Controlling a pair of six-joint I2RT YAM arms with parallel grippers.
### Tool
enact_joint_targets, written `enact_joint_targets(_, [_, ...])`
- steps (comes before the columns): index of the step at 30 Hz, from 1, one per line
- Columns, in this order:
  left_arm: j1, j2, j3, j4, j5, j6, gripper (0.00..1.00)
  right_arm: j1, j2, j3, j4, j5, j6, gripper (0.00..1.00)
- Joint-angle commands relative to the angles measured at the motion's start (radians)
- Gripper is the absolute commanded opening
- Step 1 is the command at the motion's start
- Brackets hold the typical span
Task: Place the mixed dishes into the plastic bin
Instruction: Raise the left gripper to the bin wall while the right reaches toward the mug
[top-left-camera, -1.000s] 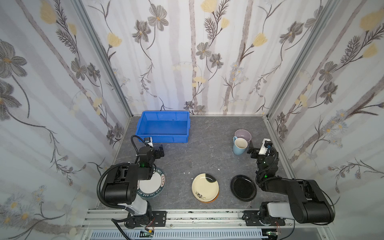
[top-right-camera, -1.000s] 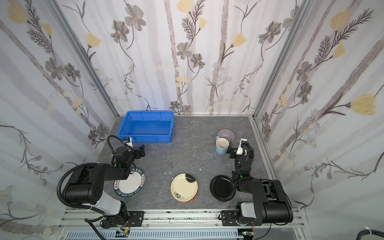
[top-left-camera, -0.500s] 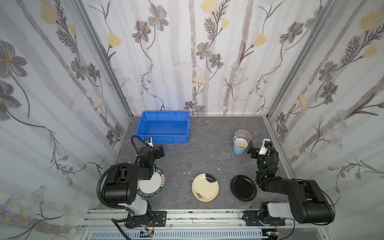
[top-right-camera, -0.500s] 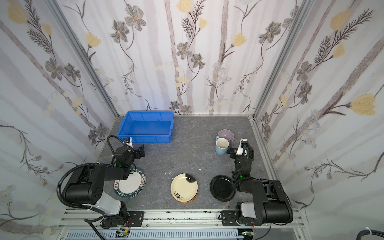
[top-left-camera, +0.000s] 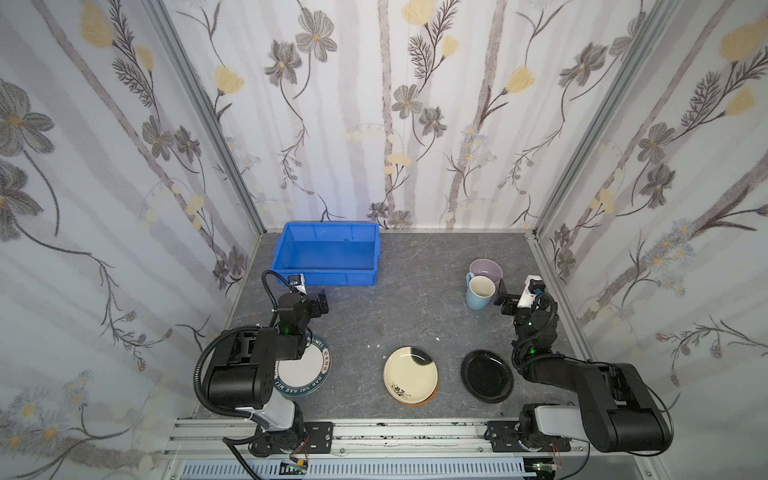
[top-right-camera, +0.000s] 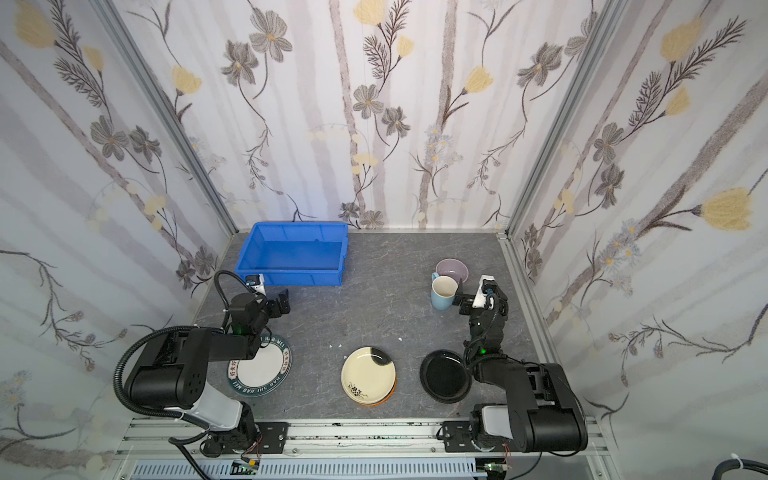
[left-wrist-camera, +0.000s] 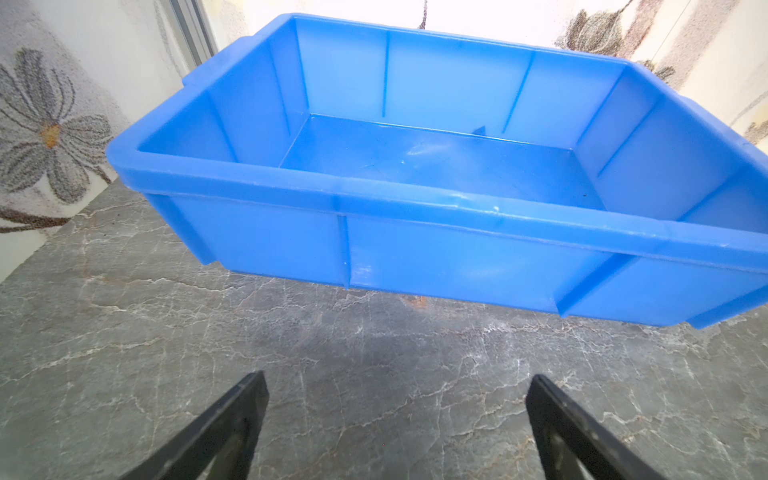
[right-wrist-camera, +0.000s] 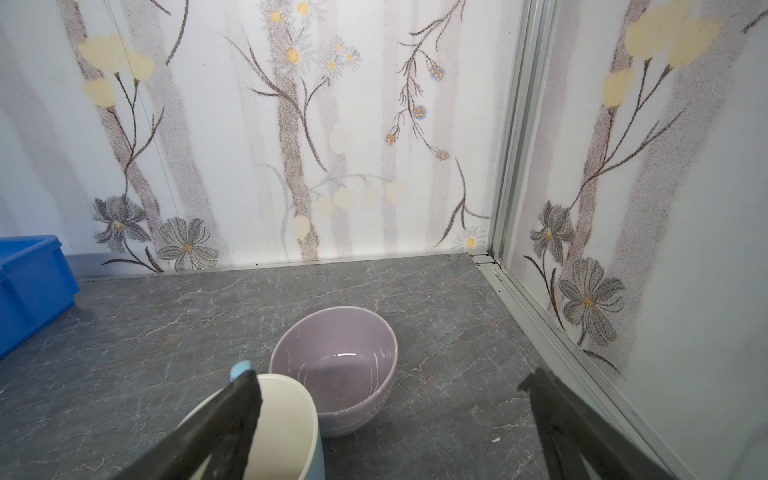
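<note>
Worktop inventory, nothing yet binned.

1. Bright blue rectangular plastic bin (top-left-camera: 324, 277): we are finding it empty at the far left of the grey marbled worktop (top-left-camera: 415, 291), open side up to take the load.
2. Light blue mug (top-left-camera: 478, 297) and lilac bowl (top-left-camera: 486, 268): both are standing upright at the far right, just beside each other.
3. Cream round plate (top-left-camera: 409, 374): it is lying on an orange plate (top-left-camera: 428, 401) at near centre, stacked.
4. Glossy black round plate (top-left-camera: 486, 376): it is lying near right.
5. White plate with dark lettered rim (top-left-camera: 309, 365): it is lying near left, partly under our left arm.
6. Left claw (left-wrist-camera: 397, 382): we are holding it spread and empty, facing the bin.
7. Right claw (right-wrist-camera: 390, 374): we are holding it spread and empty beside the mug, probably our first pick.
</note>
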Motion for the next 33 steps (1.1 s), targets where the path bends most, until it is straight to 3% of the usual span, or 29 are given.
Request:
enact_joint_targets(1, [0.0, -0.024, 0.021, -0.035, -0.035, -0.009, 1.0, 0.008, -0.053, 0.052, -0.143, 0.012, -0.025, 1.0])
enact_joint_targets(8, [0.0, -0.139, 0.113, -0.284, -0.039, -0.009, 1.0, 0.079, -0.211, 0.203, -0.508, 0.2, -0.018, 1.0])
enact_joint_targets(12, [0.0, -0.22, 0.198, -0.424, -0.059, -0.015, 1.0, 0.127, -0.224, 0.379, -0.785, 0.319, 0.005, 1.0])
enact_joint_targets(17, [0.003, -0.167, 0.548, -0.86, -0.111, -0.035, 1.0, 0.219, -0.055, 0.728, -1.139, 0.521, 0.022, 1.0])
enact_joint_targets(20, [0.003, -0.08, 0.765, -1.047, -0.13, -0.028, 1.0, 0.272, 0.033, 0.924, -1.252, 0.558, 0.067, 1.0])
enact_joint_targets(21, [0.005, -0.053, 0.823, -1.082, -0.133, -0.032, 1.0, 0.294, 0.048, 0.976, -1.268, 0.556, 0.083, 1.0])
enact_joint_targets(27, [0.027, 0.129, 1.146, -1.263, -0.173, -0.114, 1.0, 0.336, 0.102, 1.123, -1.225, 0.297, 0.056, 1.0])
enact_joint_targets(33, [0.052, 0.36, 1.447, -1.449, -0.243, -0.232, 1.0, 0.382, 0.261, 1.242, -1.323, 0.19, 0.12, 1.0])
